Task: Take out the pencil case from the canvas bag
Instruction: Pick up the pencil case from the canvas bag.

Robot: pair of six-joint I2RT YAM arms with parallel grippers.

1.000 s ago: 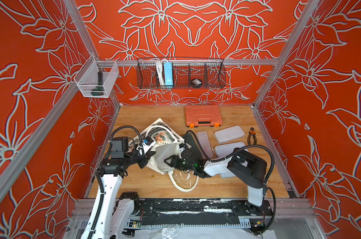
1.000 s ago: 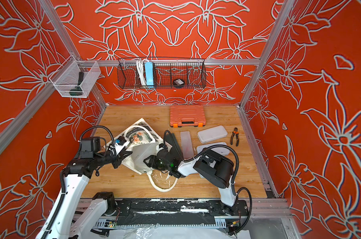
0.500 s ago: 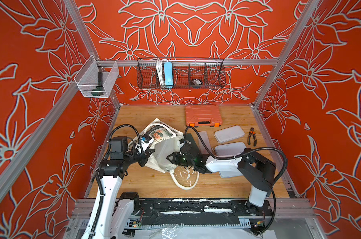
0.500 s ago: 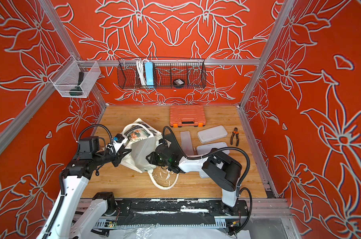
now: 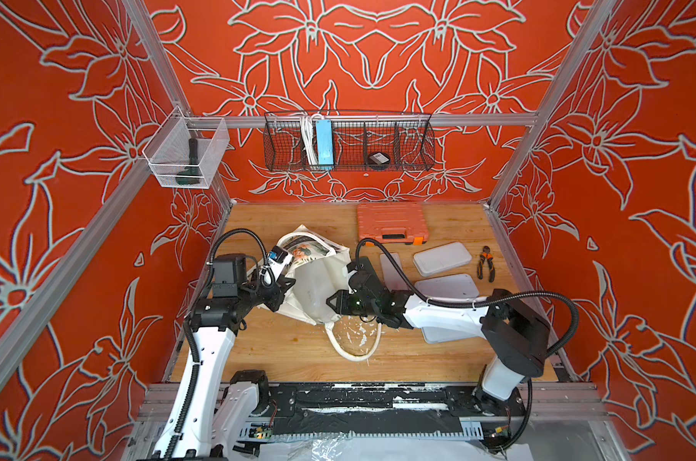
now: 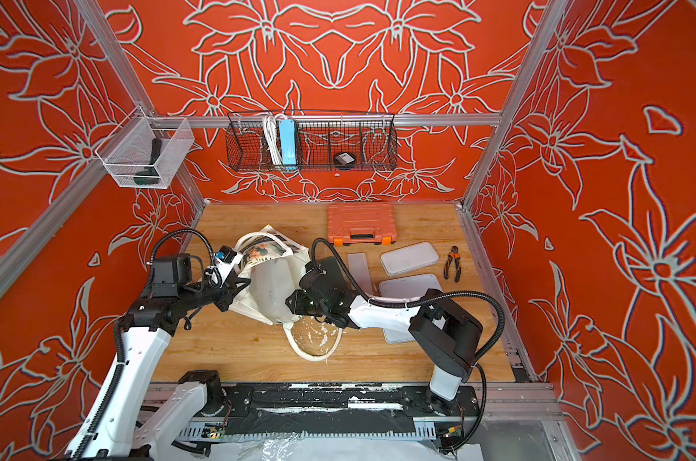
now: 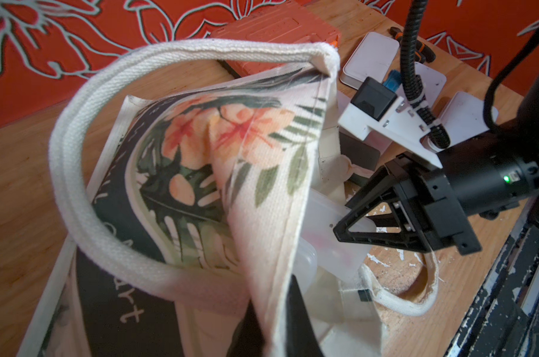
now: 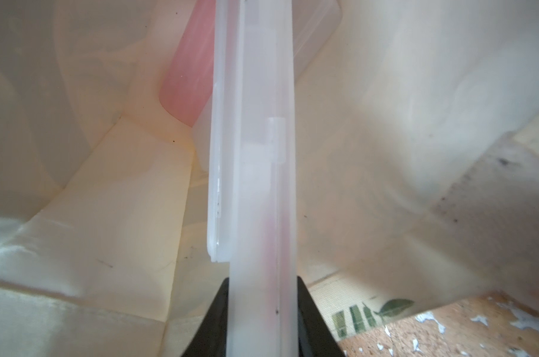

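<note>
The cream cloth bag [image 7: 262, 154] reads "art"; the left gripper [image 7: 272, 321] pinches it. The right gripper [image 8: 262, 309] squeezes the cloudy plastic pencil case [image 8: 255, 185]. Wooden table [image 5: 298, 351], orange flowered walls [image 5: 378, 60].

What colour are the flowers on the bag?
Peachy orange, printed on the canvas bag; clearest in the left wrist view.

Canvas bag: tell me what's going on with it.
The left gripper, jaws shut on the cloth, holds up the rim of the canvas bag so its mouth gapes. The right gripper is inside that mouth, jaws shut on a translucent plastic pencil case. The case is not yet clear of the bag.
</note>
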